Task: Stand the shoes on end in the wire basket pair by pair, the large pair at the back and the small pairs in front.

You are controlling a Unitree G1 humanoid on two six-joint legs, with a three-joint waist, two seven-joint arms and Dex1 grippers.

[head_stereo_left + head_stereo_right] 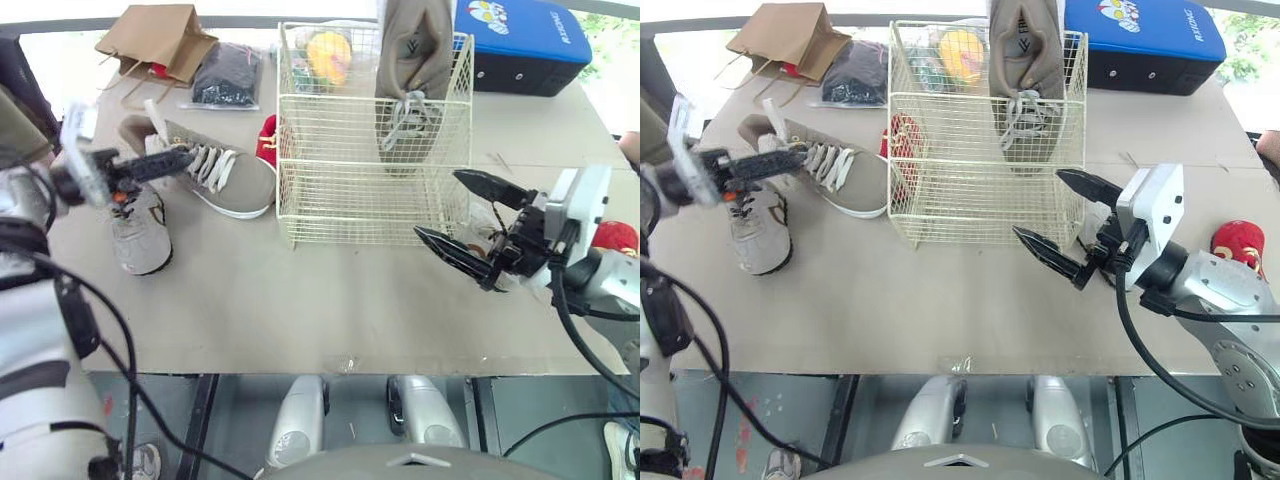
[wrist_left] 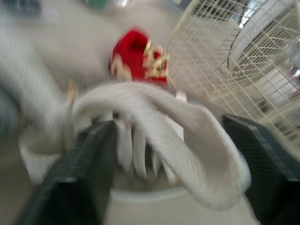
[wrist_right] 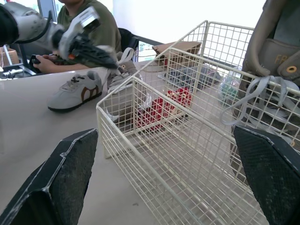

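A cream wire basket (image 1: 340, 190) stands mid-table. One large grey-brown shoe (image 1: 412, 70) stands on end at its back right. Its mate (image 1: 235, 180) lies on the table left of the basket. My left gripper (image 1: 175, 158) is over that shoe's laces, open, with one finger on each side of the tongue (image 2: 187, 140). A small grey shoe (image 1: 138, 235) lies beside it. One small red shoe (image 1: 267, 140) rests against the basket's left wall, and another (image 1: 615, 237) lies far right. My right gripper (image 1: 438, 204) hangs open and empty at the basket's front right corner.
A brown paper bag (image 1: 158, 38) and a black packet (image 1: 228, 75) lie at the back left. A blue case (image 1: 520, 40) stands at the back right. A yellow and green object (image 1: 328, 55) shows at the basket's back left. A seated person (image 3: 89, 28) is at the table's left side.
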